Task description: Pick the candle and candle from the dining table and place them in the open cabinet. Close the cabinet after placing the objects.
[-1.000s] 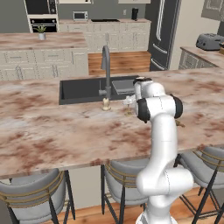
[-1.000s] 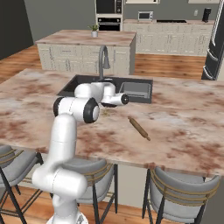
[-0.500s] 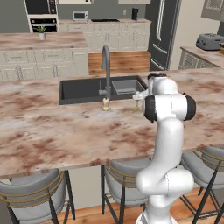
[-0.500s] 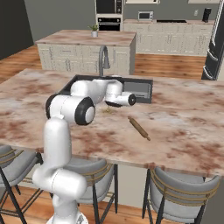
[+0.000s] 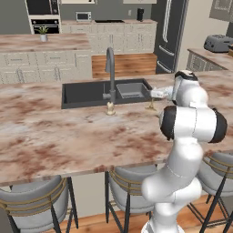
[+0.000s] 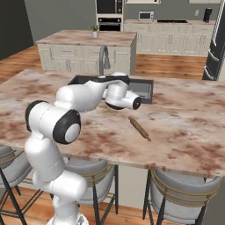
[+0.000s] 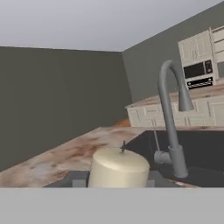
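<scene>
claw: gripper (image 7: 114,179) reaching sideways, low over the counter – tips pressed in on the candlestick candle (image 7: 118,164), one on each flank of the cream wax, near its top
held thing: upright, brass foot off the stone, lifted
place: dining table (image 5: 54,136), by the front right corner of the sink (image 5: 88,93)
second candle: stubby candle (image 5: 109,108) at the sink's front edge, just beside the base of the tap (image 5: 110,68), well apart from the claw
other: rolling pin (image 6: 139,128) loose on the counter right of the sink, toward the near edge
step: carrying the candle away after the lift; nothing stored so far
risk 1: grip high on smooth wax – could slip or swing the candle, brass foot being the heavy end
risk 2: wax may pull out and leave the candlestick on the counter, if the two are separate
risk 3: tilted lift could drop it into the sink right beside
risk 4: wide arm swing could clip the tap or knock the stubby candle
</scene>
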Controlling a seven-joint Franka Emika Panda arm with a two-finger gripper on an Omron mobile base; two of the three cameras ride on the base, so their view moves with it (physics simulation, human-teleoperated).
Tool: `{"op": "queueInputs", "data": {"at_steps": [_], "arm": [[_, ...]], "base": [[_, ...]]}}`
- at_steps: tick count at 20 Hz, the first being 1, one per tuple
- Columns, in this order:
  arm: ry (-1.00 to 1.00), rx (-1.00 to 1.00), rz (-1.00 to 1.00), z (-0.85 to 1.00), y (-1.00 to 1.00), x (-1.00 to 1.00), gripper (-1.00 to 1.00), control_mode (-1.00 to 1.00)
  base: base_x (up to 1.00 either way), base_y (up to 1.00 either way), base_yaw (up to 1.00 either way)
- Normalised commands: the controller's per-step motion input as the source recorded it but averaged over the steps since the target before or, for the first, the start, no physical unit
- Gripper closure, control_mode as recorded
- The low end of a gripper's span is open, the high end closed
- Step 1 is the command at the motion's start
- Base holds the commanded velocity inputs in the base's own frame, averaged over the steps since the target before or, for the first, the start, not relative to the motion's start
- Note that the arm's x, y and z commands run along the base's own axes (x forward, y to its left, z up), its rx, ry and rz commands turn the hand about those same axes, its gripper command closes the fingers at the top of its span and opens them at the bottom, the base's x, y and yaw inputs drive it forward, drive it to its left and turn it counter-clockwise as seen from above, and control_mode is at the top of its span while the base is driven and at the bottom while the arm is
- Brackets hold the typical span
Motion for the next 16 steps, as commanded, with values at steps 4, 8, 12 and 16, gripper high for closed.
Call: {"op": "queueInputs", "data": {"at_steps": [4,8,12,16], "arm": [[-0.19,0.07,0.0,1.0,-0.01,-0.91,1.0,-1.0],[-0.19,0.02,0.0,1.0,0.0,-0.79,1.0,-1.0],[-0.28,0.0,0.0,0.97,0.0,-0.85,1.0,-1.0],[-0.21,-0.05,0.0,0.73,0.0,-0.76,1.0,-1.0]], "base": [[0.0,0.0,0.0],[0.0,0.0,0.0],[0.0,0.0,0.0],[0.0,0.0,0.0]]}}
